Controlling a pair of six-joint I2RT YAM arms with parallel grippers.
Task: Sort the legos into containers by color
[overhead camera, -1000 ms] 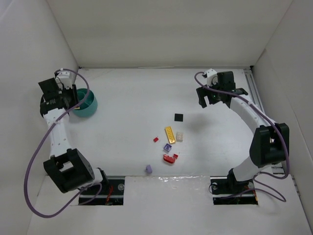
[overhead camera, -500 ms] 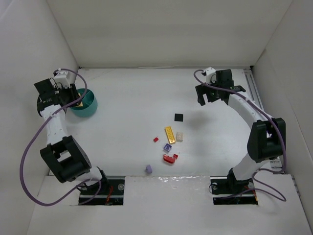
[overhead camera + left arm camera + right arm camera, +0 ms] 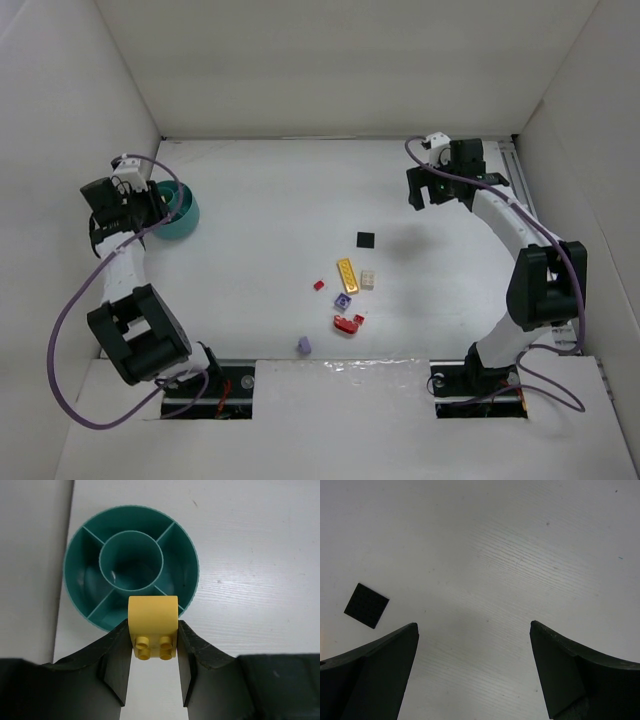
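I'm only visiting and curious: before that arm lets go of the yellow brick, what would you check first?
1. Grip: yellow brick clamped in the left gripper: ok.
2. Target: teal bowl upright, compartments facing up: ok.
3. Contents: visible compartments empty: ok.
4. Aim: brick over a compartment rather than the rim: cannot tell.
5. Other arm: right gripper open, empty, far from the bowl: ok.
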